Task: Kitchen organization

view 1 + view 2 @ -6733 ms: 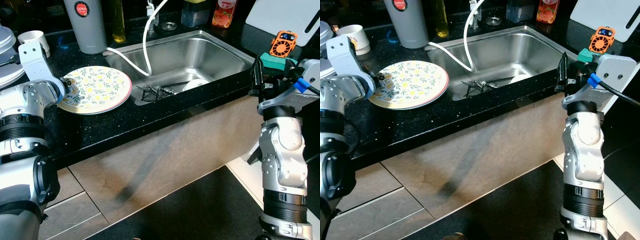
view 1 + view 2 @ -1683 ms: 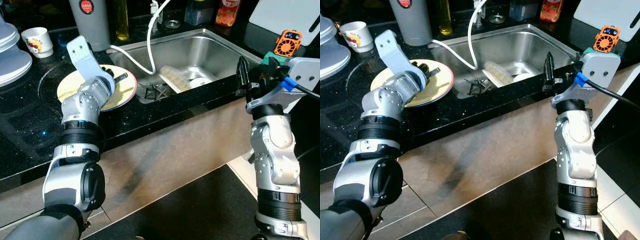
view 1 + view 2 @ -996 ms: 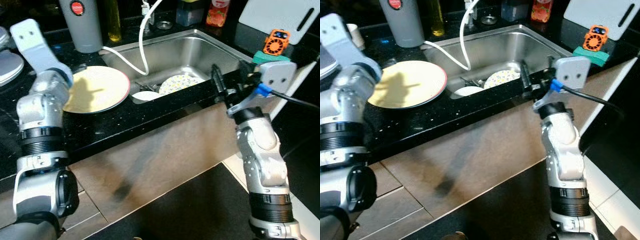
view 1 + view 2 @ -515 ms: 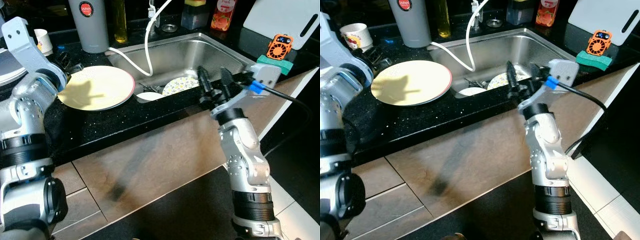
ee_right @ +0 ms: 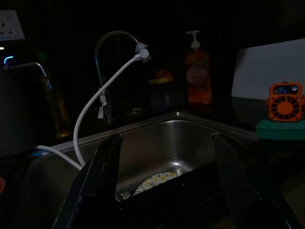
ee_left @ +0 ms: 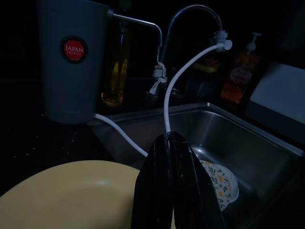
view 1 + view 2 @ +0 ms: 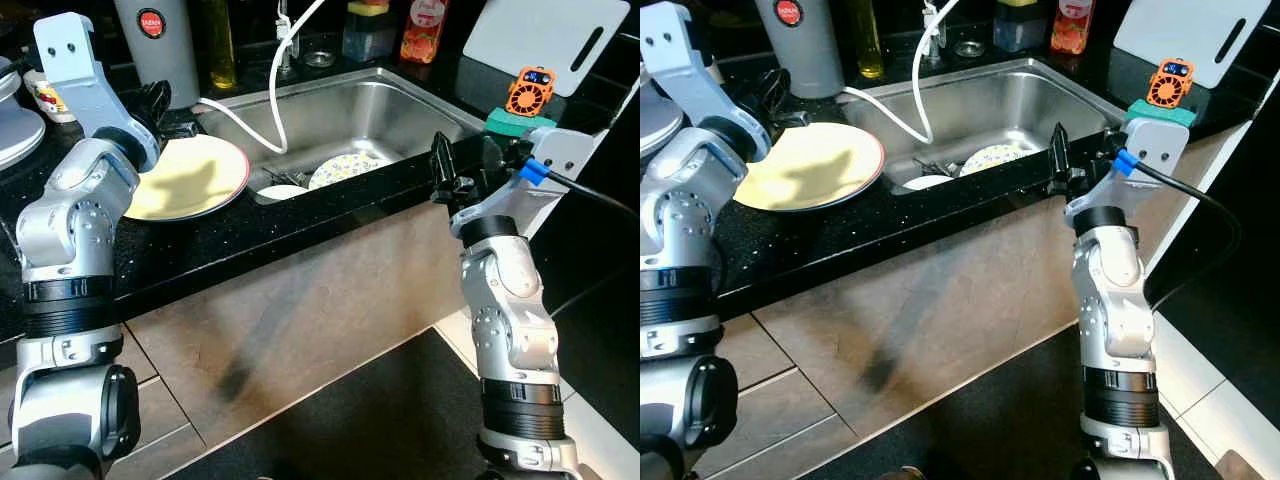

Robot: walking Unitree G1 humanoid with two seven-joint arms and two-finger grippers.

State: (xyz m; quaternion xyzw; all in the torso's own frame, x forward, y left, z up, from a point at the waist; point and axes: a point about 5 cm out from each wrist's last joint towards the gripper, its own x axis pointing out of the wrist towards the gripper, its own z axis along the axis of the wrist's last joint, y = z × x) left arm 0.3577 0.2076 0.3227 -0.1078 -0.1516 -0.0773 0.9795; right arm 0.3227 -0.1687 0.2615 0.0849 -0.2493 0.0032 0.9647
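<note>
A plain yellow plate (image 7: 190, 180) lies on the black counter (image 7: 250, 235) left of the steel sink (image 7: 400, 105). Inside the sink, a floral plate (image 7: 345, 168) leans beside a small white bowl (image 7: 281, 190) and some cutlery. My left gripper (image 6: 169, 137) is shut and empty, hovering over the yellow plate's far edge and pointing toward the sink. Its black fingers (image 7: 157, 100) stand near the grey canister. My right gripper (image 5: 167, 139) is open and empty at the sink's front right rim, and its fingers (image 7: 441, 165) point roughly level toward the sink.
A grey canister (image 7: 150, 40), an oil bottle (image 7: 220, 45) and a faucet with a white hose (image 7: 272, 70) line the back. A soap bottle (image 7: 425, 25), a white cutting board (image 7: 545, 35) and an orange fan (image 7: 527, 88) on a green sponge are to the right. A cup (image 7: 40, 88) is at far left.
The floral plate that lay on the yellow plate is now in the sink. The left arm drew back to the yellow plate's far side. The right arm shifted along the sink's front edge.
</note>
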